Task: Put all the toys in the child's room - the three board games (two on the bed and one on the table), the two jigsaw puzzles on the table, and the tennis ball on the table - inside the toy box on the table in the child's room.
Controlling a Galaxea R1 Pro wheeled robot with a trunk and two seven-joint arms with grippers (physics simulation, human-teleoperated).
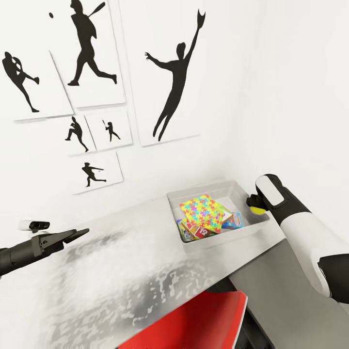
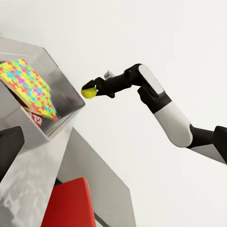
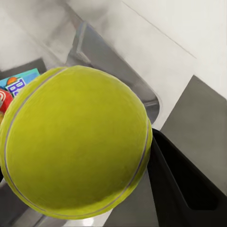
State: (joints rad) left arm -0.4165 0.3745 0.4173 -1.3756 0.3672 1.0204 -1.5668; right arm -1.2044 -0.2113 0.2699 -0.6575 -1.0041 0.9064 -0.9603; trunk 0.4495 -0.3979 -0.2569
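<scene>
The pale grey toy box (image 1: 247, 232) stands on the white-grey table (image 1: 121, 271) in the room's corner. A multicoloured jigsaw puzzle (image 1: 205, 212) lies tilted on top of the board games (image 1: 199, 230) inside it, and the same puzzle (image 2: 29, 87) shows in the left wrist view. My right gripper (image 1: 255, 205) is shut on the yellow-green tennis ball (image 1: 257, 210), held just above the toy box's right rim. The ball (image 3: 75, 142) sits close before the right wrist camera, over the toy box (image 3: 118, 61). My left gripper (image 1: 80, 234) hovers over the table's left part, its fingers wide open with nothing between them.
A red chair (image 1: 194, 320) is tucked under the table's front edge. A dark grey cabinet top (image 1: 286, 300) adjoins the table at the right. White walls with black sports silhouettes (image 1: 177, 72) close in behind. A small white device (image 1: 34, 225) is mounted on my left arm.
</scene>
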